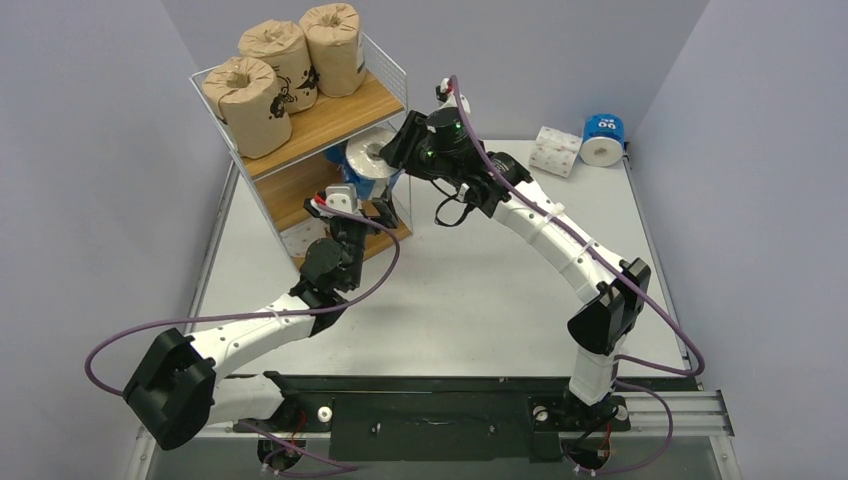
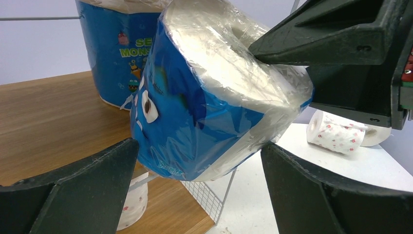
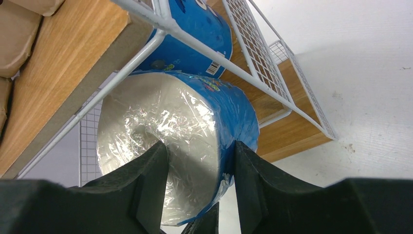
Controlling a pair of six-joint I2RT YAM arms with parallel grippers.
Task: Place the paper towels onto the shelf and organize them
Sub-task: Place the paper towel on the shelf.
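The right end effector [image 3: 199, 156] pinches a blue-wrapped roll [image 2: 195, 112], tilted at the shelf's [image 1: 330, 115] middle tier, at ten o'clock on the table [image 1: 480, 290]. The left end effector [image 2: 198, 148] gapes empty beneath. The roll looks light, squashy and film-slick, so gripping its wall through the core seems best.

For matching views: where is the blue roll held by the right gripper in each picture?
Top external: blue roll upper centre-left, at the shelf's middle tier.
Left wrist: it fills the centre, tilted.
Right wrist: lower centre, in the right gripper.
Shared landmark: the shelf's wooden boards.
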